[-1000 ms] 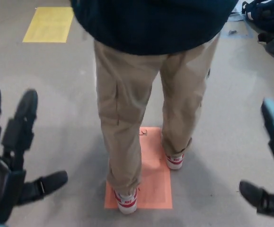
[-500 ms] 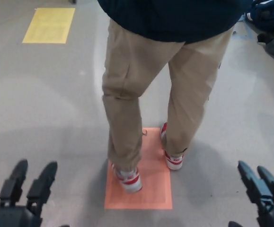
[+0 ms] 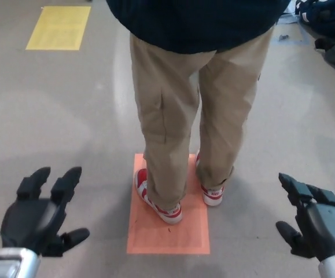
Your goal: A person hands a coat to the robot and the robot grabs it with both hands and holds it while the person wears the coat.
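Now coat (image 3: 196,23) beyond left hand (image 3: 40,217), right hand (image 3: 317,223)

One person (image 3: 196,87) is standing here, showing two legs in tan trousers and two red-and-white shoes: one (image 3: 155,200) on the left, one (image 3: 212,194) on the right. Two floor markings are lying on the grey floor, one orange rectangle (image 3: 167,231) near and one yellow rectangle (image 3: 57,27) far left. Two black robot hands are showing, the left hand (image 3: 40,217) and the right hand (image 3: 312,223).
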Available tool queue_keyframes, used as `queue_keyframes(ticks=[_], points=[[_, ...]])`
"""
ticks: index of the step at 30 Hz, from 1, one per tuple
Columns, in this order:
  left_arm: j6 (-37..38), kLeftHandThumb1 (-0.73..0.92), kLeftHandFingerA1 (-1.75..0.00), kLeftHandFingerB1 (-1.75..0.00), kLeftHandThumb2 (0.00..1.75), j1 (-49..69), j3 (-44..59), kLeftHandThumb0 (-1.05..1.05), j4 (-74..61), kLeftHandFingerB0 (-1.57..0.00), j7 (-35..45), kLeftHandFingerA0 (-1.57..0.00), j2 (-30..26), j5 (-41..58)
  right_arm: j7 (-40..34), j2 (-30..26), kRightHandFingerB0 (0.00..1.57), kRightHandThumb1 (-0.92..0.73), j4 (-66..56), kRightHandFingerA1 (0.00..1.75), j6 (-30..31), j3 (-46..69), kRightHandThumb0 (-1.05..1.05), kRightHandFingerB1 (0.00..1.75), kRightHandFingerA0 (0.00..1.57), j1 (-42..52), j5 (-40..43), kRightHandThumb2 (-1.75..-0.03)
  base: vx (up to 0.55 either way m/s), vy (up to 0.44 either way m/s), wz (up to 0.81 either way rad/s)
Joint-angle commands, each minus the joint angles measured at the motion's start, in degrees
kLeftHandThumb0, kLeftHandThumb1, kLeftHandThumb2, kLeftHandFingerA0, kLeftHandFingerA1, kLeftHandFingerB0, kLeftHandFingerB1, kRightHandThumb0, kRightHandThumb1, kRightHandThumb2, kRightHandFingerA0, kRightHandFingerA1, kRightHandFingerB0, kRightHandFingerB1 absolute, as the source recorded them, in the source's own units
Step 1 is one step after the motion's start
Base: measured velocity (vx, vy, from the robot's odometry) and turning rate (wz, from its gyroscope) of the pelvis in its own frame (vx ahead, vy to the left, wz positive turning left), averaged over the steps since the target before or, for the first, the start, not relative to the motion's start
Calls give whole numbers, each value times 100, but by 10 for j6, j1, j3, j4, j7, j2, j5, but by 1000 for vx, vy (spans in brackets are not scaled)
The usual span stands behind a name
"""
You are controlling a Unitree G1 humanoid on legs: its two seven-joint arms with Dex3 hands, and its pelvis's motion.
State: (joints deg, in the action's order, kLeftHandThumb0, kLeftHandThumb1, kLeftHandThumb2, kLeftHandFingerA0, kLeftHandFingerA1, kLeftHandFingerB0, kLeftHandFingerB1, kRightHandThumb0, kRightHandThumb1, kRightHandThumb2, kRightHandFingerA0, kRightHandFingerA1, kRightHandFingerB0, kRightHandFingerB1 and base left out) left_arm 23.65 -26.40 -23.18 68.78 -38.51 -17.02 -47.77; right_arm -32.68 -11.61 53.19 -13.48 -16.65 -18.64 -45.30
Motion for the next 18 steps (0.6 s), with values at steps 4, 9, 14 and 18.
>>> queue_keyframes(ticks=[4, 9, 14, 18], points=[[13, 57, -46, -15, 92, -32, -11, -78, 42, 0, 84, -28, 1, 34, 31, 3, 33, -76, 37, 33, 97, -31, -38, 32, 32, -38, 7, -63, 0, 0, 0], [6, 66, -45, -7, 95, -37, -20, -88, 44, 0, 87, -28, -3, 32, 94, -7, 36, -72, 32, 33, 117, -41, -38, 33, 31, -59, 21, -62, 0, 0, 0], [2, 68, -45, -8, 97, -32, -26, -87, 44, 0, 89, -28, 0, 34, 127, -23, 35, -76, 32, 32, 116, -51, -40, 31, 30, -65, 26, -64, 0, 0, 0], [-4, 63, -45, -16, 98, -34, -28, -78, 45, 0, 101, -23, 0, 37, 147, -26, 34, -81, 30, 31, 122, -63, -45, 31, 29, -70, 28, -65, 0, 0, 0]])
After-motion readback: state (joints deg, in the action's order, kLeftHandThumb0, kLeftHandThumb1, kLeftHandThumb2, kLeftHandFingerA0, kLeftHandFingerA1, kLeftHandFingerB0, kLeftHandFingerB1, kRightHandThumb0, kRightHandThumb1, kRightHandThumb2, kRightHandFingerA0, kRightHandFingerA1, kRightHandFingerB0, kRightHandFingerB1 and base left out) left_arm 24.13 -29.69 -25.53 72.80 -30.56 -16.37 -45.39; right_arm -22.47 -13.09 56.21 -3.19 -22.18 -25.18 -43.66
